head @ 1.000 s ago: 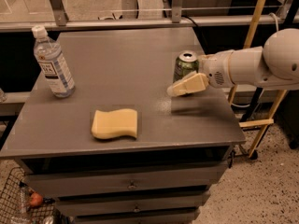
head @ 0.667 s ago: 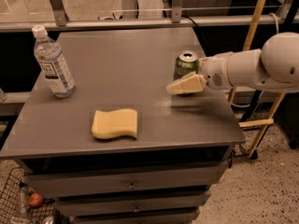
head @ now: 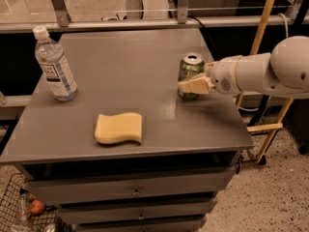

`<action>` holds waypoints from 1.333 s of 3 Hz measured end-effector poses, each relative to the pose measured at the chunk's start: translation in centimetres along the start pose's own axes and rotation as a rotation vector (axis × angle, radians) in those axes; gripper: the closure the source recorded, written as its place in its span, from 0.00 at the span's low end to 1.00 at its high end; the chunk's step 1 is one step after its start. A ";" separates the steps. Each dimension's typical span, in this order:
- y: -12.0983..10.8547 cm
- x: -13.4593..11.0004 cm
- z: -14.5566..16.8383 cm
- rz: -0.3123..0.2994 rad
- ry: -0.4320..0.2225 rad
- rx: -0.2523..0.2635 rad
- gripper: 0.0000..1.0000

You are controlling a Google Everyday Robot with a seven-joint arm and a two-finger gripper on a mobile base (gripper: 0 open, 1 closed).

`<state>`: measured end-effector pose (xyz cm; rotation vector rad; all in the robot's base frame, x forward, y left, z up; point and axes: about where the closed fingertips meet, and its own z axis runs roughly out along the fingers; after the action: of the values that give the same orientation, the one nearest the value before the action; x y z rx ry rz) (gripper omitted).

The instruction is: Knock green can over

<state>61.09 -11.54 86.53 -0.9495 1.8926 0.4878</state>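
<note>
Gripper point(head: 193, 85) at upright can point(head: 189, 70), fingers still apart and closing, can just behind tips.
Risk: low contact could slide it upright instead of tipping.

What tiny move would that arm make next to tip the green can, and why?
Probably closing the gripper on the green can. It stands upright near the right edge of the table, and the gripper sits in front of its lower half, so close that contact cannot be judged. A grip there should help topple it.
</note>
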 end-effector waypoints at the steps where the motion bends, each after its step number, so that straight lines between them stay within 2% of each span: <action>1: -0.9 -1.1 -0.6 -0.097 0.021 -0.016 0.88; 2: -2.1 -2.5 -1.1 -0.291 0.108 -0.062 1.00; 3: -2.3 -2.8 -1.3 -0.481 0.248 -0.124 1.00; 4: -1.3 -2.0 -0.4 -0.680 0.423 -0.208 1.00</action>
<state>62.40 -11.80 88.53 -1.8539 1.7399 0.0708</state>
